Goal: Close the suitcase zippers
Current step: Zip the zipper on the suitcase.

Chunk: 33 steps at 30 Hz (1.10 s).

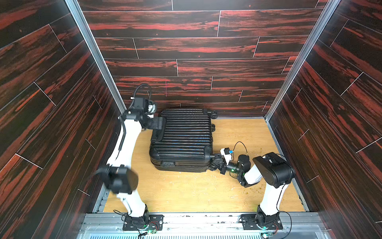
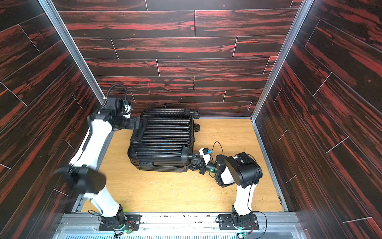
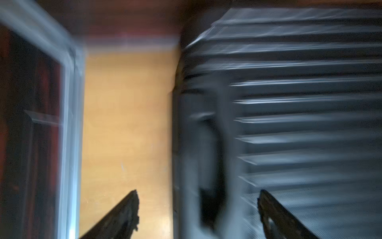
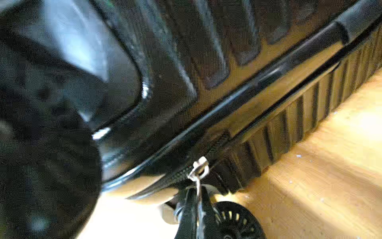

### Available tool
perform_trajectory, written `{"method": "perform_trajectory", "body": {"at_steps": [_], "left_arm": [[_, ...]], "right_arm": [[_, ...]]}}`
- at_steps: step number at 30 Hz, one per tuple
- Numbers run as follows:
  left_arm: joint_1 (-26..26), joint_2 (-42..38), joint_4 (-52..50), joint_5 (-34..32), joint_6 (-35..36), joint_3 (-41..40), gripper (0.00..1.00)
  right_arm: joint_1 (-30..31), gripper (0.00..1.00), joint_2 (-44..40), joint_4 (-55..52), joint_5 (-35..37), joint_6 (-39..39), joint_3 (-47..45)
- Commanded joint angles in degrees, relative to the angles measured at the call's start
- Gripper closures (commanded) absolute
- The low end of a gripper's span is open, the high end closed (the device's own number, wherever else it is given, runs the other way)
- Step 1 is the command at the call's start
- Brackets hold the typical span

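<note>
The glossy black ribbed hard-shell suitcase (image 1: 182, 140) lay shut at centre. Zipping seemed in hand: the right gripper (image 4: 197, 196), pinched tight on the small silvery metal zipper pull (image 4: 199, 168) at the near right corner, next needed a steady drag along the black zipper track (image 4: 177, 175). The left gripper (image 3: 198, 194) gaped wide, empty, at the far left edge.

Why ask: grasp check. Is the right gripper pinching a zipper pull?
Yes, the right gripper clamps the metal zipper pull at the suitcase.
</note>
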Motion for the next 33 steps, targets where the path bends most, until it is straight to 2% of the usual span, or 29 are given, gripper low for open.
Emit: {"method": "perform_trajectory", "body": {"at_steps": [1, 4, 8, 10, 16, 20, 26, 33], "left_arm": [[-8.3, -13.6, 13.9, 2.1, 8.6, -11.3, 0.07], [-15.0, -19.8, 21.9, 8.2, 15.3, -22.1, 0.07], [-22.3, -22.9, 19.0, 18.2, 29.2, -29.2, 0.07], [-25.9, -23.9, 19.5, 17.6, 33.8, -32.8, 0.06], [-34.4, -19.4, 14.9, 4.4, 39.2, -32.9, 0.04], [-37.4, -18.1, 20.3, -2.8, 39.7, -34.2, 0.04], [-39.8, -15.4, 26.5, -14.7, 40.9, -36.2, 0.06], [-40.1, -12.6, 34.5, -23.6, 36.3, -37.1, 0.09]], "right_arm": [[0.3, 1.00, -2.7, -1.4, -1.1, 2.6, -1.0], [0.1, 1.00, -3.7, -3.5, -1.9, 4.9, -1.1], [0.1, 1.00, -4.7, -6.0, -2.6, 7.4, -1.8], [0.0, 1.00, -5.1, -5.7, -3.1, 8.6, -2.5], [0.0, 1.00, -6.7, -6.9, -4.2, 11.8, -3.6], [0.0, 1.00, -7.9, -8.8, -5.1, 13.1, -3.7], [0.0, 1.00, -9.6, -12.2, -5.9, 15.8, -3.6], [0.0, 1.00, -10.1, -8.2, -6.1, 21.1, -5.9]]}}
